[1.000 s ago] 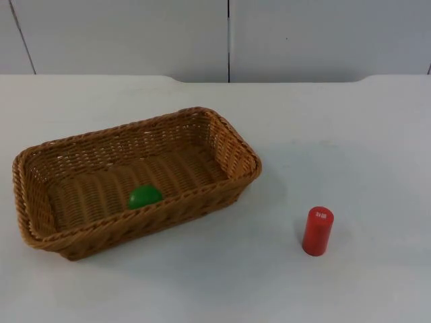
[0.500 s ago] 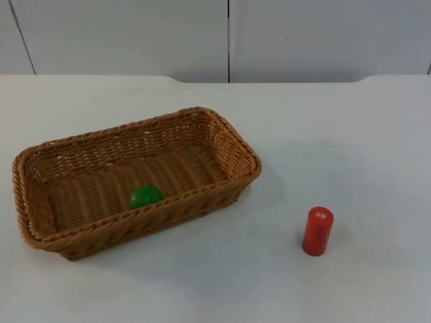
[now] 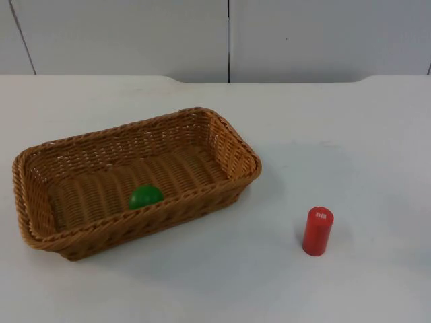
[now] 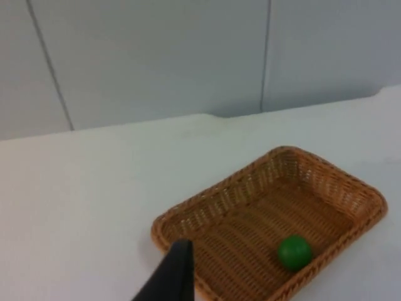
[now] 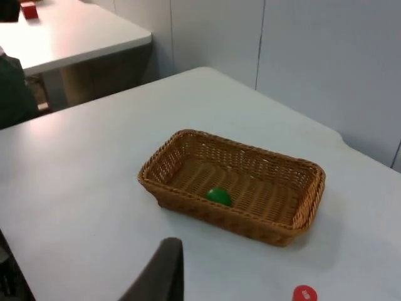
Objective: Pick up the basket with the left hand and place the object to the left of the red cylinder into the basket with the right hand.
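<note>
White table top [image 3: 363, 134], grey partition wall [image 3: 135, 33] behind it. Wicker basket [image 3: 237, 149] rests flat on the table at the left half in the top view, long axis running diagonally, far-right corner nearest the wall. Green ball [image 3: 145, 196] lies inside the basket on its floor, close against the near long wall, roughly mid-length; rim hides its lower edge from the top view. Red cylinder [image 3: 317, 231] stands upright on the table, right of the basket and well apart from it, bare table between. Nothing sits between basket and cylinder, nothing blocks either. Left gripper: one black fingertip [image 4: 170, 276] seen in the left wrist view, above the table off the basket's end, not touching it; open or closed, cannot tell. Right gripper: one black fingertip [image 5: 160, 276] seen in the right wrist view, high above the table, basket and ball well ahead, cylinder top at the picture's edge; finger state cannot tell. A second table [image 5: 69, 34] stands beyond the work table in the right wrist view.
</note>
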